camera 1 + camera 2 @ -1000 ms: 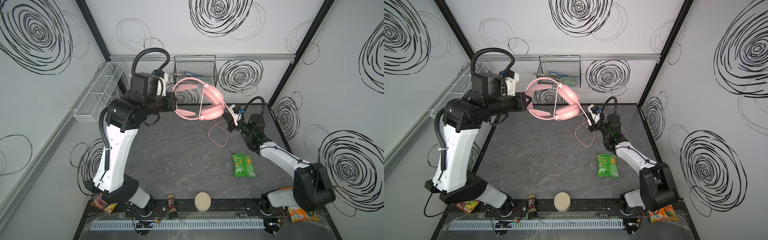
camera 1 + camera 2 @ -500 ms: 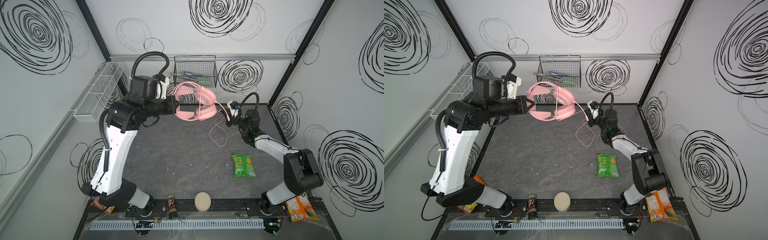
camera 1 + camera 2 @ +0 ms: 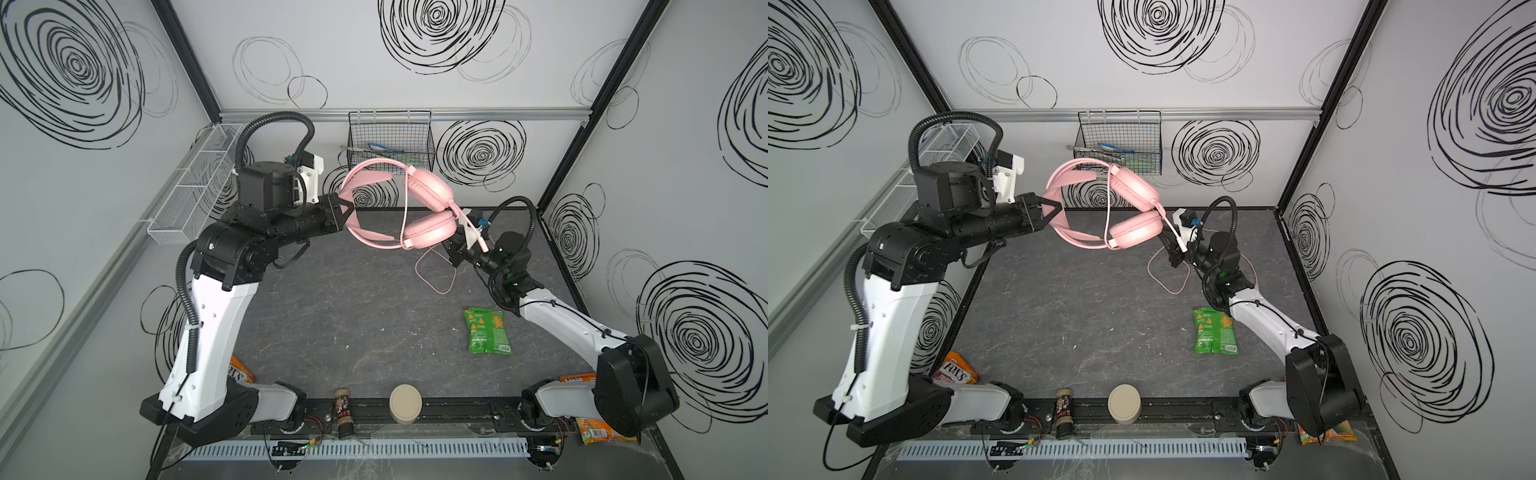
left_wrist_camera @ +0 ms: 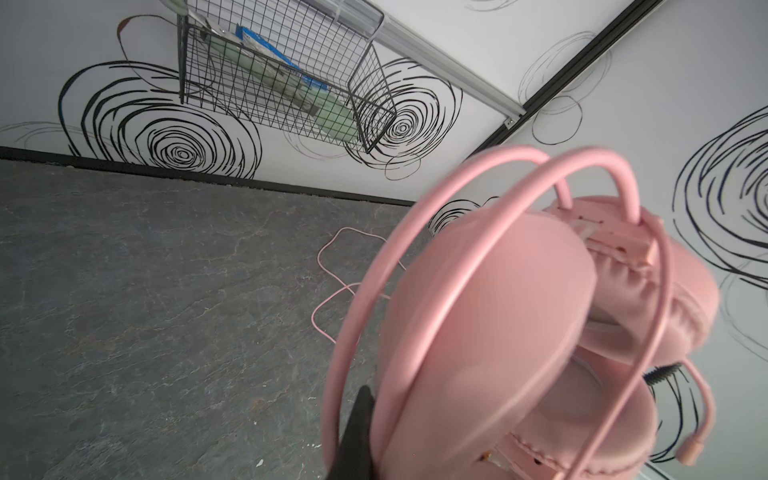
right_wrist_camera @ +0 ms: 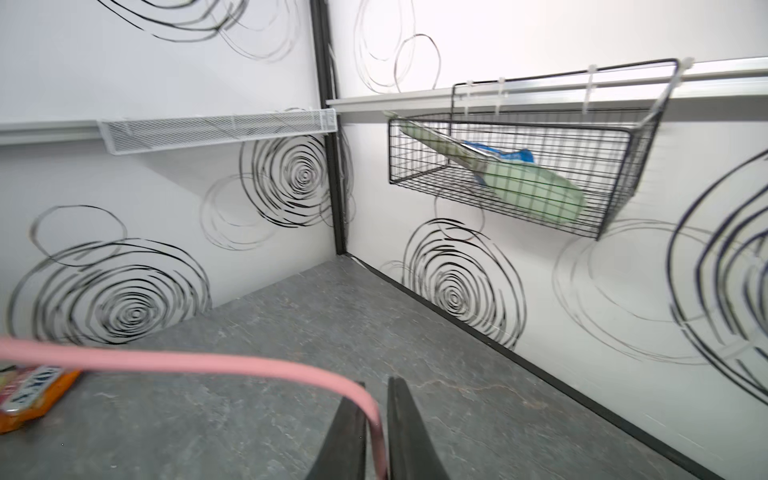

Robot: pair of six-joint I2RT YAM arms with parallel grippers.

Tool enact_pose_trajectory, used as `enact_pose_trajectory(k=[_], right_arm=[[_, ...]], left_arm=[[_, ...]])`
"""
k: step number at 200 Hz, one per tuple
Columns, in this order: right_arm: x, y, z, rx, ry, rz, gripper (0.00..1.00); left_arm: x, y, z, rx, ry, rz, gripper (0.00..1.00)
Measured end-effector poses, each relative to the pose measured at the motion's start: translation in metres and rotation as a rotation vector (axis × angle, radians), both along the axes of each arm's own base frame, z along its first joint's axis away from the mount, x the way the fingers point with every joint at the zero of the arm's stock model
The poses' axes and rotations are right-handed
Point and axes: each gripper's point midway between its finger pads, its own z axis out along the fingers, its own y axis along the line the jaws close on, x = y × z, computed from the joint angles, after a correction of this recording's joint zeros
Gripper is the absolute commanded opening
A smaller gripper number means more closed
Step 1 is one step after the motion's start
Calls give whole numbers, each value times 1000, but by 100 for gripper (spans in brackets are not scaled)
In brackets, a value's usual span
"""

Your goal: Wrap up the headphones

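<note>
My left gripper [image 3: 347, 206] is closed on the headband of the headphones [image 3: 428, 193] and holds them in the air over the back part of the table [image 3: 353, 316], in front of the black wire basket [image 3: 390, 141] that hangs on the rear wall. In both top views the headband points to my left arm, and the two round earcups are on the far side from it, one above the other, with their pads almost facing. One strand of the thin pink cable [image 3: 436, 286] goes across the earcups, and lower down a loose loop of it lies on the table near my right gripper [image 3: 454, 252]. The small microphone [image 3: 473, 232] sticks out of the upper earcup toward my right arm. In the left wrist view the headphones [image 4: 498, 311] fill the near side, and only one dark finger [image 4: 357, 436] shows beside the headband. In the right wrist view my right gripper [image 5: 376, 384] has its jaws a little apart, only a narrow gap, and the cable [image 5: 187, 361] passes down through this gap; a thin slit is visible beside it, so the pads do not press on it. A green snack bag [image 3: 485, 330] lies flat on the table, apart from the cable loop.
</note>
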Motion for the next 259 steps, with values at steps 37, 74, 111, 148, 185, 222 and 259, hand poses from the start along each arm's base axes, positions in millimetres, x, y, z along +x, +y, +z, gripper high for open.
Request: enact_pose_trajectory(k=[37,74,111,148,185,222,259], right_arm=[[-14,1,11,65,39,25,23],[-19,8,1,77,86,55,24],[-36,29,-28,62,143,108,30],[-35,44,-50,41,186,126,32],[-28,46,-59,36,200,115,49],[-28,49,-54,47,180,123,54],[-27,56,-53,49,170,139,52]], left_arm=[[3,-3,17,-67,-40,-15,0],[2,-4,20,-77,-43,-21,0],[0,-6,21,-79,-44,-31,0],[-5,-16,21,-79,-42,-62,0],[-7,-18,21,-82,-38,-70,0],[-7,-18,21,-90,-32,-66,0],[-6,-19,20,-100,-25,-65,0]])
